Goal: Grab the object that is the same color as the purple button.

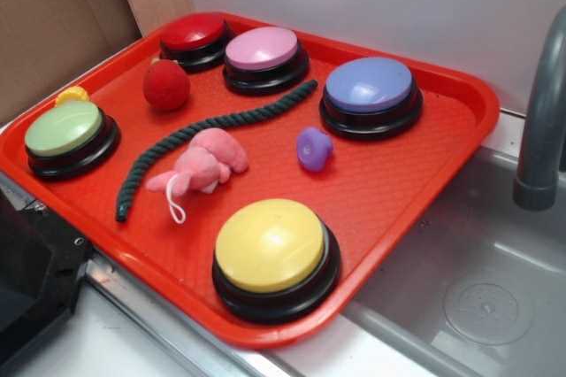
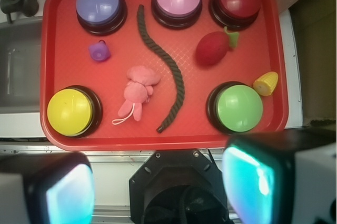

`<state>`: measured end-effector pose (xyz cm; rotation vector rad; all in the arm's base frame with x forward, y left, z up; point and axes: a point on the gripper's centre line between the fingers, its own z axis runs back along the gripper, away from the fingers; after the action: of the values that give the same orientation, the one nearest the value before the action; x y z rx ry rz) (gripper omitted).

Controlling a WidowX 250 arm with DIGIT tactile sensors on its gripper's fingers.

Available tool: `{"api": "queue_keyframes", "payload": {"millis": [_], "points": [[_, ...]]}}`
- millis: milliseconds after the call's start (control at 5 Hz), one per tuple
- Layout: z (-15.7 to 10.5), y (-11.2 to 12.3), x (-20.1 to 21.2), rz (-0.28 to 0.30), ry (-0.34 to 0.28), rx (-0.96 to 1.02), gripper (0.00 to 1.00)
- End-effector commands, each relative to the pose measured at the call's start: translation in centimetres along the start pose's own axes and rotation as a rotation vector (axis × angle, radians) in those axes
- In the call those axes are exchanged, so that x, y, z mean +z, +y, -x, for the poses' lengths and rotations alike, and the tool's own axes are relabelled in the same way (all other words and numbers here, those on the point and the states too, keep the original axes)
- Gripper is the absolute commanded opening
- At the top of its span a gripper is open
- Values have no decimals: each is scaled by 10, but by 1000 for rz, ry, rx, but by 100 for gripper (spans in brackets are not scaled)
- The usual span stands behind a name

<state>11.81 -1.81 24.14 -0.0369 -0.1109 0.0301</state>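
Observation:
The object, a small glossy purple knob, lies on the red tray just in front of the purple button. My gripper hangs high above the robot base, short of the tray's near edge and far from the knob. Its fingers stand wide apart, with nothing between them. The exterior view does not show the gripper.
Also on the tray: pink, red, green and yellow buttons, a red fuzzy ball, a pink plush toy, a dark green rope and a small yellow corn. A sink with a grey faucet adjoins.

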Motion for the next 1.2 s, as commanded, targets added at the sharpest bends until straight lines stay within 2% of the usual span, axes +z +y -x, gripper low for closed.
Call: {"api": "queue_keyframes", "payload": {"millis": [0,400,600,800,1000], "points": [[0,0,0,0,0,0,100],[-26,-7,-27,5,-36,29,100],[-52,-20,-52,7,-84,62,100],[-79,-28,-78,61,-122,81,100],[-105,-49,-109,86,-168,74,100]]}}
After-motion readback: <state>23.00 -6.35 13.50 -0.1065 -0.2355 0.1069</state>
